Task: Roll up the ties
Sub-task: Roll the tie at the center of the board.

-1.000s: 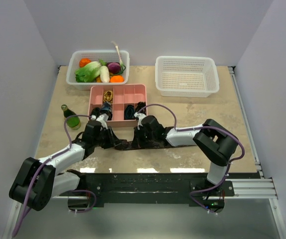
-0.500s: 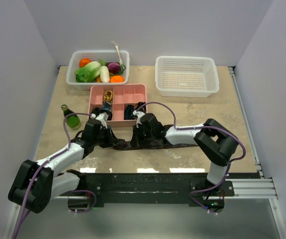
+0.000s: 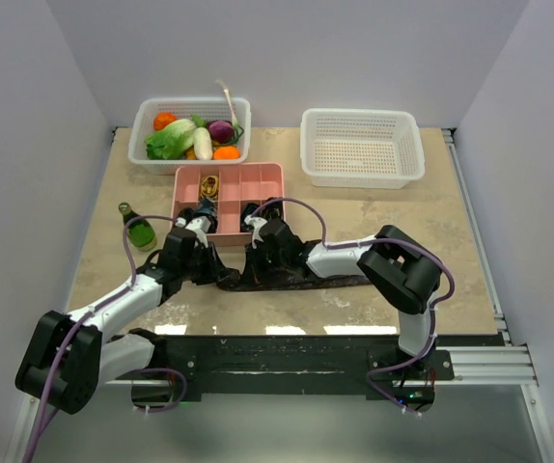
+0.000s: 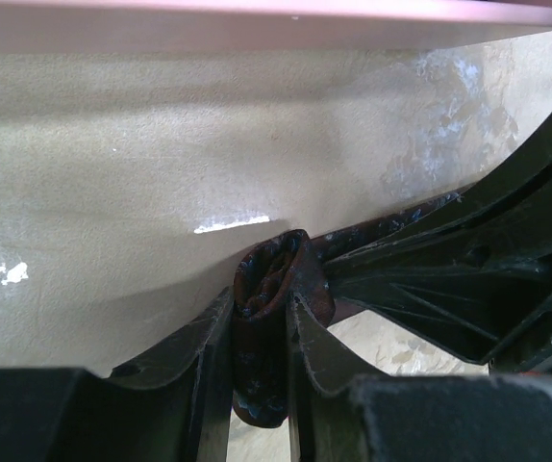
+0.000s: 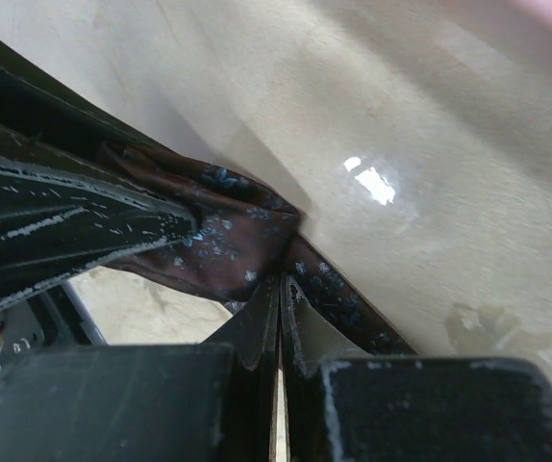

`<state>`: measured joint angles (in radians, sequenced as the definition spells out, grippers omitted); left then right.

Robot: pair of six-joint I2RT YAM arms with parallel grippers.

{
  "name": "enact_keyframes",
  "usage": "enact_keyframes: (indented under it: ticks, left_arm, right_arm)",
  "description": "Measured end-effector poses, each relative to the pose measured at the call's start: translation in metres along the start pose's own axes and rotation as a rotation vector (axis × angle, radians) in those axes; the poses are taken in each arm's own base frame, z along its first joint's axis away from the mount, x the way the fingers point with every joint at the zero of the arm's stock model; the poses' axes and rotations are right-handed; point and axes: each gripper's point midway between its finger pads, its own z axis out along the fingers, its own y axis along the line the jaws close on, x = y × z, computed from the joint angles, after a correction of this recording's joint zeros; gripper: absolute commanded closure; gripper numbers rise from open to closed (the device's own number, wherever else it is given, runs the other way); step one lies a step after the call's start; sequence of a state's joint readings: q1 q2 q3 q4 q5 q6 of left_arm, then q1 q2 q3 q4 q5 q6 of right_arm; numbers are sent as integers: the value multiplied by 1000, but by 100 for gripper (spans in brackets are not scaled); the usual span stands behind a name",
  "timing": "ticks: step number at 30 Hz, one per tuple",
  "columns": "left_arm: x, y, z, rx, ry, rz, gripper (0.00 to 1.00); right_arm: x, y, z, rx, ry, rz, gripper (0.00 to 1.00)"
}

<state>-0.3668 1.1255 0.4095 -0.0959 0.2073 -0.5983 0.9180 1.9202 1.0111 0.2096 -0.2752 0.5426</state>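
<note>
A dark maroon tie (image 3: 345, 281) lies as a flat strip along the table's near side, its left end wound into a small coil (image 4: 274, 274). My left gripper (image 4: 262, 301) is shut on that coil, one finger on each side; in the top view it (image 3: 217, 273) sits at the strip's left end. My right gripper (image 5: 282, 281) is shut, its tips pressed against the tie fabric (image 5: 223, 245) just right of the coil, and shows in the top view (image 3: 256, 269) next to the left one. Several rolled dark ties (image 3: 203, 216) (image 3: 254, 214) sit in the pink tray.
A pink divided tray (image 3: 258, 178) stands just beyond both grippers. A green bottle (image 3: 138, 230) stands to the left. At the back are a white basket of vegetables (image 3: 192, 135) and a white basket with nothing in it (image 3: 362, 147).
My right gripper has slid left along the tie, closer to the left gripper and the coil. The left gripper has barely moved and keeps its hold.
</note>
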Motion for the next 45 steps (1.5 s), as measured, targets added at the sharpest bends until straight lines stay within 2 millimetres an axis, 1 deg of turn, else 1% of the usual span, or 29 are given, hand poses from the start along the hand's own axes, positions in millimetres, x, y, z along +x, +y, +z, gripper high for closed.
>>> enact_keyframes:
  ticks: [6, 13, 18, 21, 28, 32, 36, 45]
  left_arm:
    - [-3, -1, -3, -5, 2, 20, 100]
    - [-3, -1, -5, -9, 3, 33, 100]
    - [-14, -9, -12, 20, -47, 35, 100]
    - [-19, -15, -16, 45, -83, 27, 100]
    - [-21, -18, -15, 82, -124, 13, 96]
    - [-23, -22, -13, 101, -128, 17, 95]
    - [-21, -21, -7, 106, -113, 16, 95]
    - [-8, -10, 11, 68, -42, 11, 98]
  right_arm:
    - [2, 9, 3, -17, 4, -8, 100]
    - [3, 11, 5, -19, 10, -11, 100]
    - [3, 10, 7, -12, 9, -11, 100]
    - [-1, 8, 8, 6, -1, -12, 100]
    - [-7, 0, 11, 23, -10, 9, 100]
    - [-16, -14, 8, 37, -27, 35, 100]
    - [-23, -26, 4, 49, -35, 39, 100]
    - [-26, -31, 0, 51, -5, -43, 100]
